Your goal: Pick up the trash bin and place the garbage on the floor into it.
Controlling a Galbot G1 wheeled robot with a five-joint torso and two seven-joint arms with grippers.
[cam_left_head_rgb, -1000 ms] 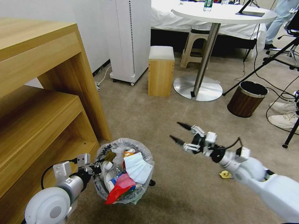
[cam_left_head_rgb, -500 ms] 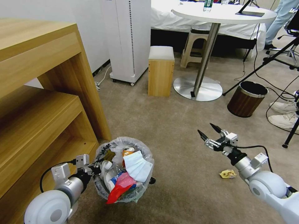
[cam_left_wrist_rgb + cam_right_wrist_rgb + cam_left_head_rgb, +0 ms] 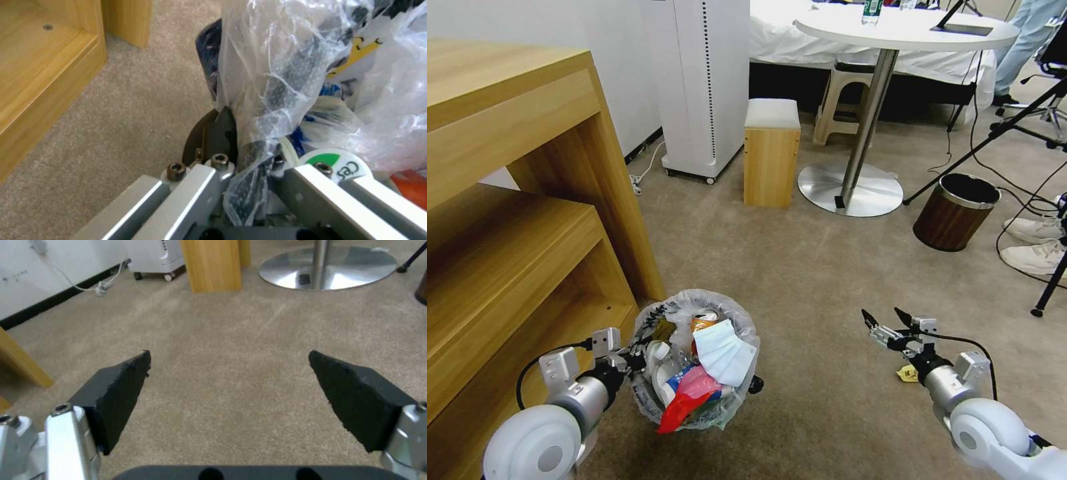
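The trash bin [image 3: 694, 400], lined with a crinkly translucent bag [image 3: 289, 66], hangs just above the beige floor [image 3: 800, 280] beside the wooden shelf. My left gripper [image 3: 635, 360] is shut on its left rim, pinching bag and rim [image 3: 209, 50] together. Inside the bin lie a white mask [image 3: 724, 353], an orange can [image 3: 704, 321] and a red wrapper [image 3: 684, 403]. My right gripper [image 3: 887, 319] stands open and low over bare carpet [image 3: 228, 356]. A yellow wrapper [image 3: 906, 373] lies on the floor just behind its wrist.
A wooden shelf unit [image 3: 514, 220] fills the left. Farther off stand a wooden stool [image 3: 772, 150], a white appliance [image 3: 704, 80] and a round table on a metal base [image 3: 850, 190]. At right are a brown bin [image 3: 957, 210], tripod legs, cables and a person's shoes [image 3: 1037, 243].
My right arm has swung away from the bin, back and down to the right, ending low near the yellow wrapper. The left gripper still holds the bin.
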